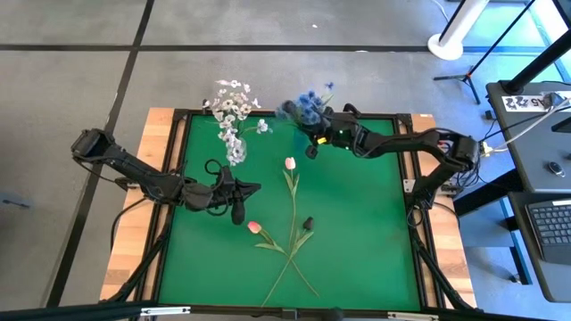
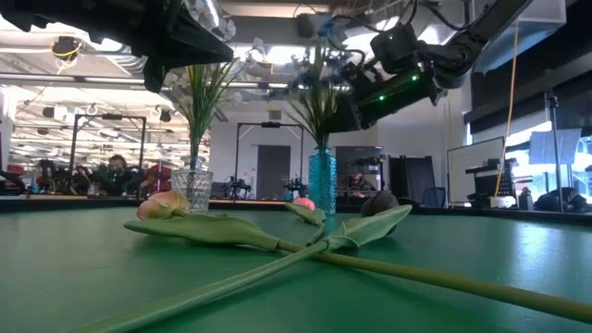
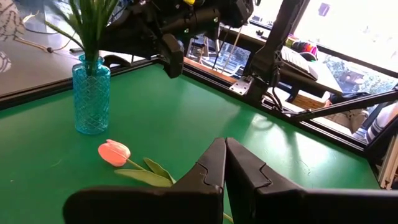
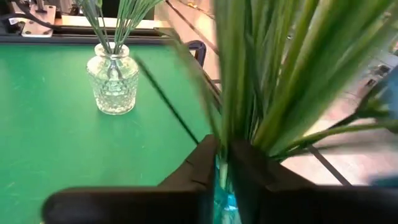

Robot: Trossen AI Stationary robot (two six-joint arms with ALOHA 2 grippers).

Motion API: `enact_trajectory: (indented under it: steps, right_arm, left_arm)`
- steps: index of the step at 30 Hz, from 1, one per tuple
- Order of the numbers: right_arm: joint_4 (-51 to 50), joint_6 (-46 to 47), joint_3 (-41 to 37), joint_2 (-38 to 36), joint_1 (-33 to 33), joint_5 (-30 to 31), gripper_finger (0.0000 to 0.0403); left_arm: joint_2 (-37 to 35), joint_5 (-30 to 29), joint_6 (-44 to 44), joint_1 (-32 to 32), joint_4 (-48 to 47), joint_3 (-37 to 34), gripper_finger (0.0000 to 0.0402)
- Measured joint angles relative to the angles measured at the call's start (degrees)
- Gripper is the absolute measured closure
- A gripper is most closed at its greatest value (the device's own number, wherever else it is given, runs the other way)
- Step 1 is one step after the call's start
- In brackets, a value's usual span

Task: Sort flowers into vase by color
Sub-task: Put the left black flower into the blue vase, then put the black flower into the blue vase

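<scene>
The right wrist view alone shows the right gripper (image 4: 222,163) jaws clamped on green stems (image 4: 273,81) above the blue vase (image 4: 224,208), while the left gripper (image 3: 225,163) jaws sit together, empty.

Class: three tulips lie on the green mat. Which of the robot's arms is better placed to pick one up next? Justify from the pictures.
Left. The left gripper hangs, shut and empty, beside the tulips, while the right gripper is busy among stems at the blue vase.
</scene>
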Motion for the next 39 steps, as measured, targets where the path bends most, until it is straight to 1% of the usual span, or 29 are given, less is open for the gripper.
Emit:
enact_trajectory:
  steps: [9,16,23,31,35,39]
  right_arm:
    - [-9.61,-0.02,0.0,-5.9,0.09,-0.04,0.0261]
    - [-14.47,0.95,0.0,-10.33,0.09,-0.08,0.0216]
    - [-18.99,2.29,0.0,-13.52,0.09,-1.16,0.0197]
    - [-24.6,2.58,0.0,-16.99,0.07,-1.6,0.0196]
    - [-26.27,2.58,0.0,-19.9,0.07,-1.6,0.0196]
    - [-29.25,2.61,0.0,-23.42,0.07,-1.6,0.0196]
  left_arm:
    - [0.0,0.0,0.0,0.0,-0.07,0.0,0.0401]
    - [0.0,0.0,-0.19,0.0,-0.05,0.0,0.0401]
    - [0.0,0.0,-0.24,0.0,-0.04,0.0,0.0401]
    - [0.0,-0.14,-0.3,-0.02,-0.2,0.0,0.0401]
    - [0.0,-2.18,-1.39,0.0,-0.38,0.0,0.0401]
    - [0.0,-2.41,-1.47,-0.02,-0.39,0.0,0.0401]
